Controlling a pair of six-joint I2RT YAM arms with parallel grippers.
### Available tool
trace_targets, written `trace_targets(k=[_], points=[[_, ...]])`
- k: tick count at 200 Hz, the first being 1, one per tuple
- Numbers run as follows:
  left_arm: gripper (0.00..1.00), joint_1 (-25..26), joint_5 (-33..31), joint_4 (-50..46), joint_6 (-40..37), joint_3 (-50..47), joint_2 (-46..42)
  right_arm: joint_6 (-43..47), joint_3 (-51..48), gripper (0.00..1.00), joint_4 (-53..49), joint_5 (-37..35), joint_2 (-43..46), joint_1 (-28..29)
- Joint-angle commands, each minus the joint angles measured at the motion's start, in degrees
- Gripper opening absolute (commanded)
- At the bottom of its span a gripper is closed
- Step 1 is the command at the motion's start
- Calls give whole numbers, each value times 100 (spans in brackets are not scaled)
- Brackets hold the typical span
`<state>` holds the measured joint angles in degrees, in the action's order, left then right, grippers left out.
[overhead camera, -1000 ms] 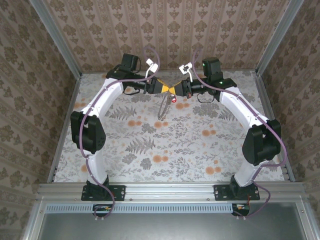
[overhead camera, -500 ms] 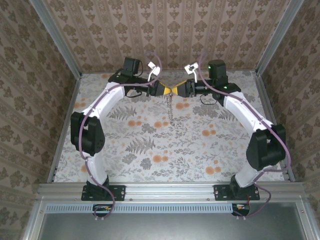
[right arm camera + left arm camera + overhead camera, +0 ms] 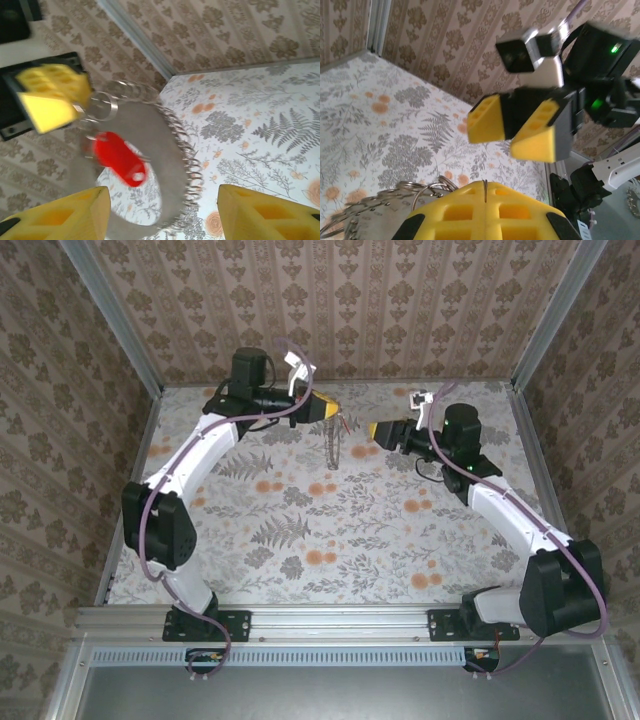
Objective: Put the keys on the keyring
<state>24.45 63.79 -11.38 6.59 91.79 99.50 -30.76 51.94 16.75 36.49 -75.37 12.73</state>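
My left gripper (image 3: 332, 408) is shut at the far middle of the table, with a thin metal ring of the keyring pinched between its yellow fingertips (image 3: 455, 210). The keyring (image 3: 333, 446), a dull coiled loop, hangs down from it. In the right wrist view the loop (image 3: 186, 165) dangles blurred, and the red key (image 3: 119, 159) hangs among the small rings (image 3: 102, 107) just below the left gripper (image 3: 75, 102). My right gripper (image 3: 372, 431) stands open a short way to the right of the loop, with nothing between its fingers (image 3: 272, 215).
The floral tablecloth (image 3: 330, 540) covers the table. Patterned walls and metal rails (image 3: 130, 480) close in the left, far and right sides. Both arms arch over the far half, and the near half lies in front of them.
The right gripper has opened and drawn back to the right. The left gripper stayed shut and shifted slightly up with the keyring, which swings with the red key on it.
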Motion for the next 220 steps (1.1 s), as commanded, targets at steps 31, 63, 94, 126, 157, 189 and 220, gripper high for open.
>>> trace_targets(k=[31, 63, 94, 126, 157, 189, 220], points=[[0, 63, -232, 951, 728, -321, -403, 103, 79, 60, 710, -449, -28, 544], [0, 65, -217, 1105, 885, -385, -440, 592, 171, 60, 401, -633, -65, 829], [0, 70, -209, 1179, 944, -434, -449, 758, 210, 59, 330, -743, -117, 930], [0, 84, -185, 1189, 958, -425, -444, 920, 362, 59, 215, -810, -201, 1035], [0, 104, -165, 1190, 958, -399, -448, 970, 577, 58, 219, -816, -370, 1099], [0, 130, -149, 1185, 962, -399, -475, 1002, 812, 55, 219, -844, -614, 1150], [0, 131, -148, 1192, 978, -400, -499, 1052, 945, 46, 175, -836, -742, 1155]])
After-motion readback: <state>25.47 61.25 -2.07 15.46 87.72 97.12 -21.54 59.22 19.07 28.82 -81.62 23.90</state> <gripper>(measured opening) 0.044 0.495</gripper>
